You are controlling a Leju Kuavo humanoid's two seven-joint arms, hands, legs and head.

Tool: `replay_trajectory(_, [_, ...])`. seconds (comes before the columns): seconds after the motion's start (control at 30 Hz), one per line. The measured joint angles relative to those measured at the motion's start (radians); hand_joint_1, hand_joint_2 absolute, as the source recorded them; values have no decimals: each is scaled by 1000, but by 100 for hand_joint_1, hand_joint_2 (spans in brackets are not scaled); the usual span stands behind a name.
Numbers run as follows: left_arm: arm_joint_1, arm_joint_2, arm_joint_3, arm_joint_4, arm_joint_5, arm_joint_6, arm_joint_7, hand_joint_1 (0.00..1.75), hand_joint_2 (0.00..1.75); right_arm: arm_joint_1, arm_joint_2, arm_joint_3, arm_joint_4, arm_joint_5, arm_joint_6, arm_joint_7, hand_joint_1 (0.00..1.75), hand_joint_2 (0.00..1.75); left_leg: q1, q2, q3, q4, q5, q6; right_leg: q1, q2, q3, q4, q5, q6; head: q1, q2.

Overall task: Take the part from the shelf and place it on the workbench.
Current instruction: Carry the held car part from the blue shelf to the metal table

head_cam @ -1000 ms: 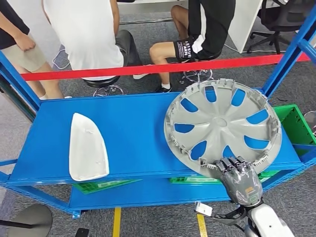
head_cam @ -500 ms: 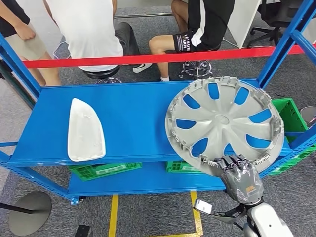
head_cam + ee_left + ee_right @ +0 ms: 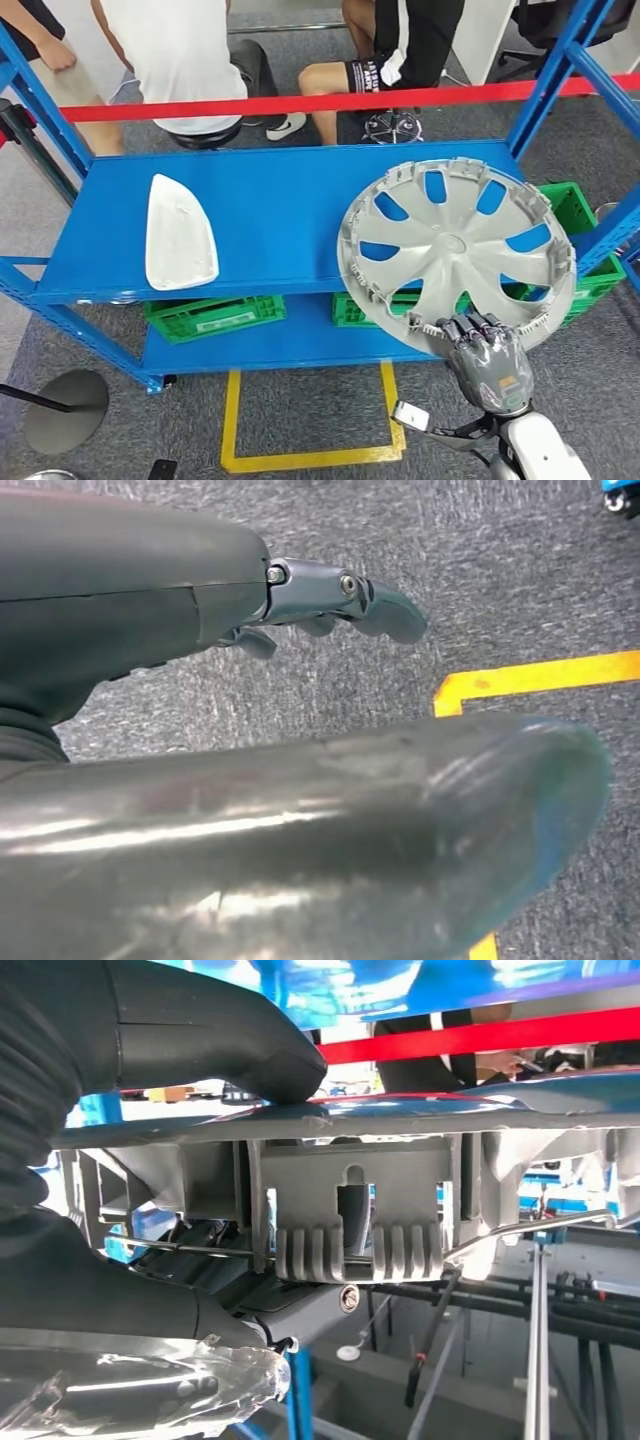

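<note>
The left hand hangs over grey carpet and a yellow floor line, its fingers close together and slightly curled, holding nothing. On the blue shelf a white cover lies at the left end. To the right, the grey hubcap juts past the shelf's front edge, and the right hand grips its near rim with the fingers on top. The right wrist view gives what the head view hides: the thumb lies under the rim and the ribbed clips of the hubcap's underside show. People sit behind a red bar.
</note>
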Motion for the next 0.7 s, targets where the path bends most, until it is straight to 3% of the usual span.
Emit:
replay_trajectory(0.07, [2,1,0,0,1,1,1,0,0,1,0,-3,0,0,0,-8,175,175,1,0,-5,1,8,-10,0,-2,-18,-2,10,-19,0,0])
replay_trajectory(0.1, [3,1,1,0,4,1,1,0,0,1,0,-5,0,0,0,-13,175,175,1,0,-12,11,-9,-15,-1,-3,-27,0,18,-29,-1,0])
replay_trajectory(0.17, [5,2,1,0,8,1,3,0,0,2,0,-11,0,0,0,-22,175,175,4,0,-39,82,-92,-26,-4,-5,-47,0,40,-45,-3,0])
replay_trajectory(0.23, [4,2,1,0,10,1,3,0,0,3,0,-15,0,0,0,-24,175,175,6,0,-73,210,-183,-32,-3,-5,-74,1,65,-50,-5,0])
replay_trajectory(0.27, [4,2,1,0,9,1,3,0,0,4,0,-16,0,0,0,-24,175,175,6,0,-80,260,-201,-33,-2,-5,-90,2,76,-50,-4,0])
replay_trajectory(0.3, [4,2,1,0,9,2,3,0,0,5,0,-17,1,0,0,-24,175,175,6,0,-73,283,-195,-31,-1,-6,-105,3,87,-49,-4,0])
replay_trajectory(0.33, [4,2,1,0,8,2,3,0,0,6,0,-17,1,0,1,-23,175,175,6,0,-50,272,-172,-28,0,-6,-119,3,97,-47,-4,0])
replay_trajectory(0.4, [2,2,0,0,7,2,3,0,0,7,0,-18,1,0,1,-21,175,175,3,0,44,156,-127,-15,2,-5,-141,4,117,-43,-4,0])
replay_trajectory(0.47, [-2,4,0,0,4,3,3,0,0,8,0,-19,1,0,1,-18,175,175,-2,-1,137,17,-127,-2,4,-5,-155,4,136,-36,-3,0])
replay_trajectory(0.5, [-4,4,0,0,3,4,3,0,0,8,0,-19,1,0,1,-15,175,175,-4,-2,158,-21,-134,1,4,-6,-158,3,146,-31,-3,0])
replay_trajectory(0.57, [-4,5,0,0,1,5,4,0,0,10,0,-18,2,0,1,-9,175,175,-5,-2,154,-39,-126,7,1,-7,-162,-4,163,-18,-3,0])
replay_trajectory(0.6, [-3,5,1,0,1,6,5,0,0,11,0,-17,3,0,1,-6,175,175,-4,0,146,-40,-116,13,0,-7,-167,1,154,-12,-3,0])
replay_trajectory(0.63, [-2,6,1,0,1,6,5,0,0,13,0,-16,5,0,1,-2,175,175,-2,1,137,-42,-104,18,-1,-7,-177,20,125,-6,-1,0])
replay_trajectory(0.7, [-1,7,1,0,0,7,6,0,0,13,0,-14,8,0,1,4,175,175,-1,2,112,-43,-80,26,-3,-7,-208,122,24,3,2,0])
